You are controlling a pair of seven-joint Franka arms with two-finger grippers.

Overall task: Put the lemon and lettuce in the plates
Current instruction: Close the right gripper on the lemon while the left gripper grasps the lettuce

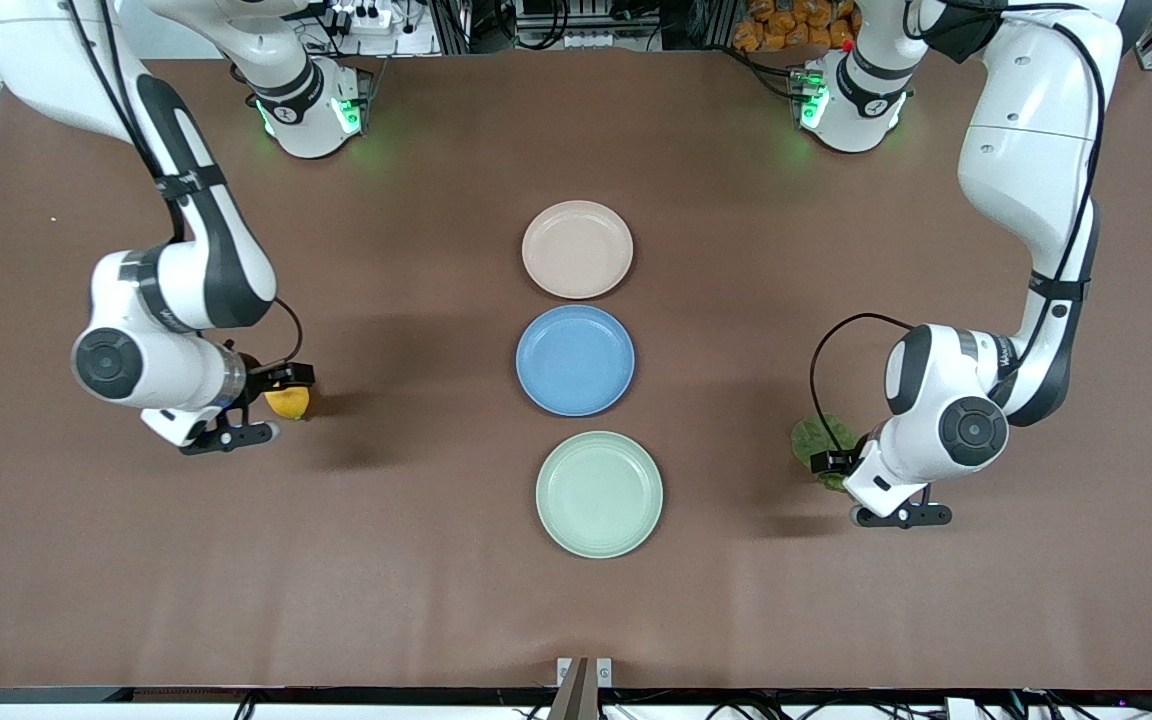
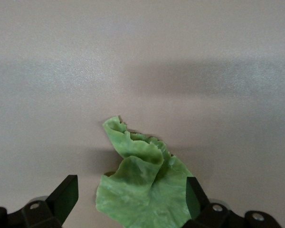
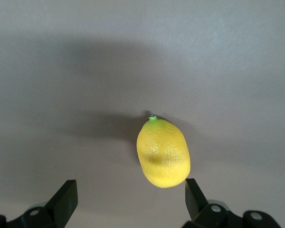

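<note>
Each pincer hangs wide open and empty directly over its object: the right pincer [image 3: 128,202] above the lemon [image 3: 163,153] at its desk end, the left pincer [image 2: 130,202] above the lettuce [image 2: 142,183], both well apart from the central plates [image 1: 577,249].

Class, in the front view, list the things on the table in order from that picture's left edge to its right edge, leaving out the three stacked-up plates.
Right gripper → lemon → lettuce → left gripper.

Brown table [image 1: 416,560]: 3 plates [image 1: 577,249], lemon [image 1: 288,401], lettuce [image 1: 821,440]
</note>
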